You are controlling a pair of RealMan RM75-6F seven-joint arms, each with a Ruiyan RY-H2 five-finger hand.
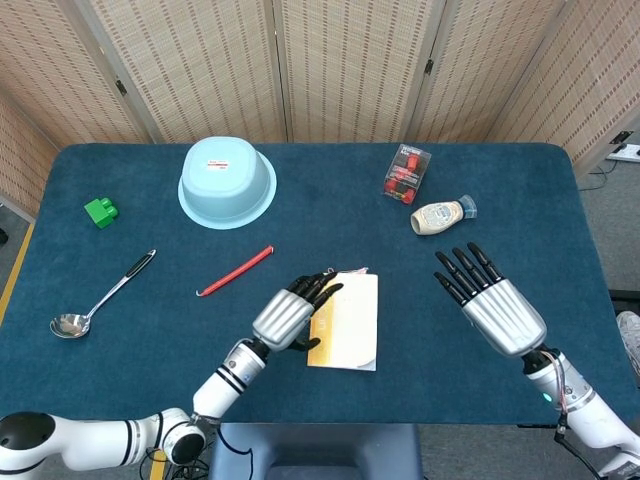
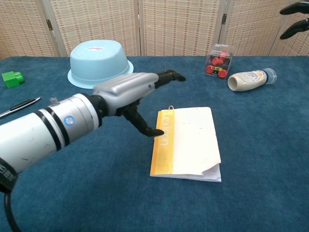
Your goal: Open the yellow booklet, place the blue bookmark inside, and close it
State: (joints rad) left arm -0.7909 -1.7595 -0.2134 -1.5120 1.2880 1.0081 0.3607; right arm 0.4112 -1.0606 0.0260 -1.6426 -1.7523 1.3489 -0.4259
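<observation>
One thin booklet (image 2: 186, 142) lies closed just right of the left hand (image 1: 288, 313), whose spread fingers hold nothing. Light, floppy paper; best gripped at its spine. Right hand (image 1: 490, 300) hovers spread.

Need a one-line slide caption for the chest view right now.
Left hand hovers beside the closed yellow paper booklet on the blue table.
</observation>
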